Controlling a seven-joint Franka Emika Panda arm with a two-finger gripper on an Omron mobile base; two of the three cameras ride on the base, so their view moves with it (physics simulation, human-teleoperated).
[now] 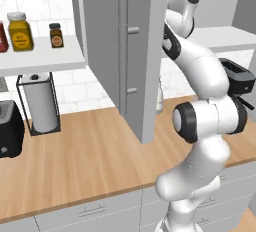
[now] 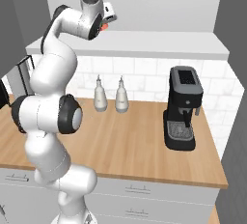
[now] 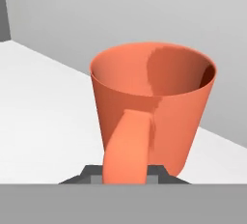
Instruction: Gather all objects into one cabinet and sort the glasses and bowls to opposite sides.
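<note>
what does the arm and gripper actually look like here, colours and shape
The arm is glossy white, built of rounded, bulging segments with dark grey-black rings and round caps at the joints. No loose cables or markings show. The gripper shows in the hand view as small dark grey finger tips.

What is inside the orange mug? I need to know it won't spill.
The orange mug looks empty along its visible inner wall; the bottom is hidden by its rim.
</note>
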